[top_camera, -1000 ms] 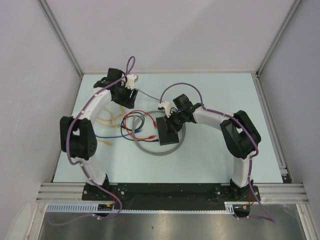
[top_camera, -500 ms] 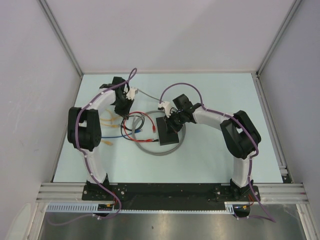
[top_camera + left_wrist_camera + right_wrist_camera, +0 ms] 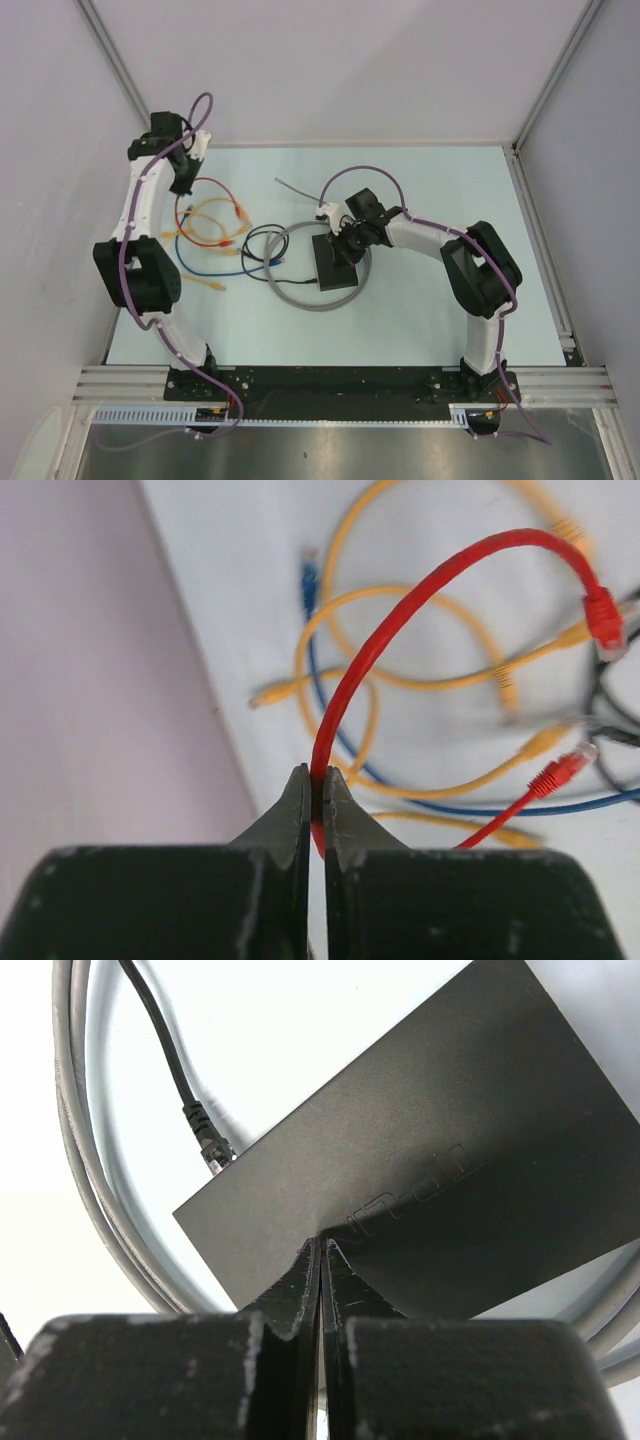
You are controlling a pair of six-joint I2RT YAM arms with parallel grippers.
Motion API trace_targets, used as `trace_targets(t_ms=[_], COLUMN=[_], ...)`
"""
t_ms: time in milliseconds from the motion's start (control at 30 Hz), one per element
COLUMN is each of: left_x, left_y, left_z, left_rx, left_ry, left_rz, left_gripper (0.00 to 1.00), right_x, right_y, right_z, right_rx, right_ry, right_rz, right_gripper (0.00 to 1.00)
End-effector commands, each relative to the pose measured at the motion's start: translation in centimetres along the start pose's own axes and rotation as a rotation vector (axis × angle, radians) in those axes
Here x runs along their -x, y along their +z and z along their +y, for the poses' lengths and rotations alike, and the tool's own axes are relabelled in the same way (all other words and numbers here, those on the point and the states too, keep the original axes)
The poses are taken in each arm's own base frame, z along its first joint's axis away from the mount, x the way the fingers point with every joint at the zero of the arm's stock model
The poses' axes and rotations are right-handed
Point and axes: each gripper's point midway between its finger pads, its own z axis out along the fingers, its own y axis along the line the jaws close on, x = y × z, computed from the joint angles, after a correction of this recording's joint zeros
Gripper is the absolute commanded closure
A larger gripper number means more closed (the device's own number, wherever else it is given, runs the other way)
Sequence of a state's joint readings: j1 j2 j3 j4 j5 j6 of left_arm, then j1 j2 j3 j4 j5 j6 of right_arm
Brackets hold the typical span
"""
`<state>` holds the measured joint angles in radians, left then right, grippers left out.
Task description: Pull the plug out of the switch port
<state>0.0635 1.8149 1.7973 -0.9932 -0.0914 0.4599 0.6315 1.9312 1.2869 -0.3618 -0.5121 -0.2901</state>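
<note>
The switch [image 3: 335, 263] lies flat near the middle of the table [image 3: 440, 310], a little left of its centre line, with its plain top facing up. The right gripper [image 3: 343, 243] stands over the far part of the switch, and the right wrist view shows its jaws pressed together with nothing between them, the tips [image 3: 321, 1245] down on the switch [image 3: 450, 1160] close to its near edge. A grey cable [image 3: 300, 300] is coiled in a ring around the switch, and in the wrist view this grey cable [image 3: 70, 1140] passes under one of its corners. A black cable [image 3: 160, 1040] ends in a black plug [image 3: 208, 1145] whose tip is just at the switch's left edge; whether it sits in a port cannot be told. To the left of the ring lie loose yellow cables [image 3: 215, 215] and a blue cable [image 3: 200, 268], tangled over one another on the table. Further out, at the far left corner beside the left wall, the left gripper [image 3: 183, 180] is clenched on a red cable [image 3: 215, 185]. The left wrist view shows the jaws of the left gripper [image 3: 316, 780] pinching the red cable [image 3: 400, 610] partway along its length. From there it arcs away to a red plug [image 3: 603, 610], while a second red plug [image 3: 560, 772] is on the other end near the yellow cables [image 3: 440, 680] and blue cable [image 3: 480, 808]. Both red plugs are well apart from the switch.
</note>
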Motion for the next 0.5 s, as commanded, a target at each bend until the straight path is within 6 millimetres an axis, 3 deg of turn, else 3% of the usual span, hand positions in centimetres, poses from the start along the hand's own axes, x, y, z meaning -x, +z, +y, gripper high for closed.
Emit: trace_targets(t_ms=[0,67,133,233,333,367,400,467], left_x=[-3.1,-3.0,-1.9,1.2,4.5,5.3,5.9,5.7], left_y=[0.1,0.2,-0.2,-1.4,-3.7,-4.6,-5.8,-6.8], left_z=[2.8,3.0,2.3,-0.3,-5.9,-8.6,-12.5,-15.5], left_rx=[0.144,0.165,0.138,0.04,-0.259,-0.367,-0.586,-0.752], left_ry=[0.06,0.031,0.008,0.013,-0.012,-0.005,-0.012,-0.062], left_rz=[0.15,0.154,0.111,-0.004,-0.186,-0.23,-0.293,-0.313], left_gripper=[0.85,0.52,0.43,0.41,0.39,0.39,0.38,0.39], right_x=[-5.3,-5.2,-5.2,-5.1,-4.7,-4.5,-4.3,-3.7], right_y=[1.1,1.0,0.8,0.7,0.4,0.3,0.1,-0.5], right_z=[-0.6,-0.5,-0.5,-0.6,-0.6,-0.6,-0.7,-0.5], right_rx=[-0.039,-0.04,-0.042,-0.046,-0.05,-0.052,-0.055,-0.059], right_ry=[0.036,0.031,0.033,0.03,0.024,0.024,0.02,0.013], right_rz=[0.164,0.163,0.163,0.162,0.149,0.144,0.139,0.121], right_gripper=[1.0,1.0,1.0,1.0,1.0,1.0,1.0,1.0])
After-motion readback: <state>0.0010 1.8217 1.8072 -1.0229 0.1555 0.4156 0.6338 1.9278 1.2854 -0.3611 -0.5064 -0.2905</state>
